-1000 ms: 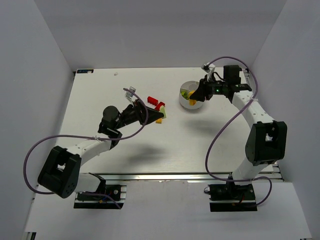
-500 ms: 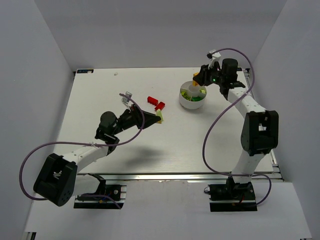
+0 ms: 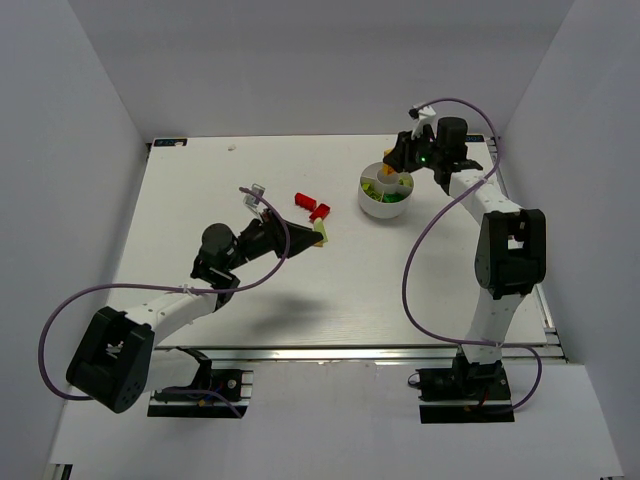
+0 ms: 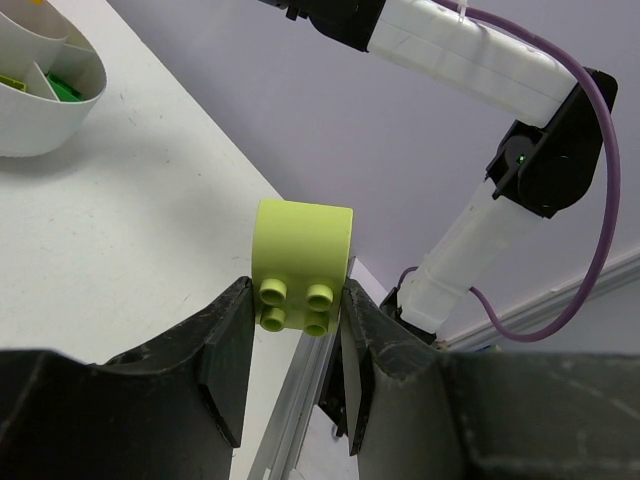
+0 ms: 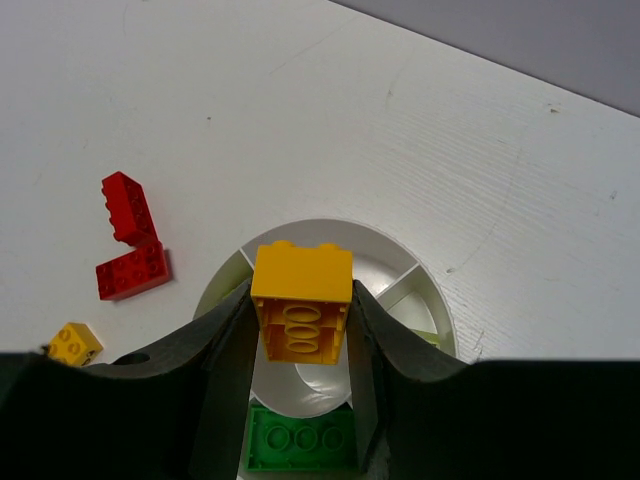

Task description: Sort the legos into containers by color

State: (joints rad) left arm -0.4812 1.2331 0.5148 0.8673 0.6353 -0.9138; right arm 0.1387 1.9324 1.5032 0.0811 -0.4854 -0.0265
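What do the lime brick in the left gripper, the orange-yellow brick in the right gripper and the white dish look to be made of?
The lime brick looks like moulded plastic: smooth, softly glossy, crisp round studs. The orange-yellow brick seems the same, satin, with moulded tubes underneath. The dish is probably thin white plastic, judging by its slim smooth walls.

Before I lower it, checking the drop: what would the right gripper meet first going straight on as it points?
Likely the bare table top, well past the white dish; the orange brick in the right gripper would touch first. Depth is unclear.
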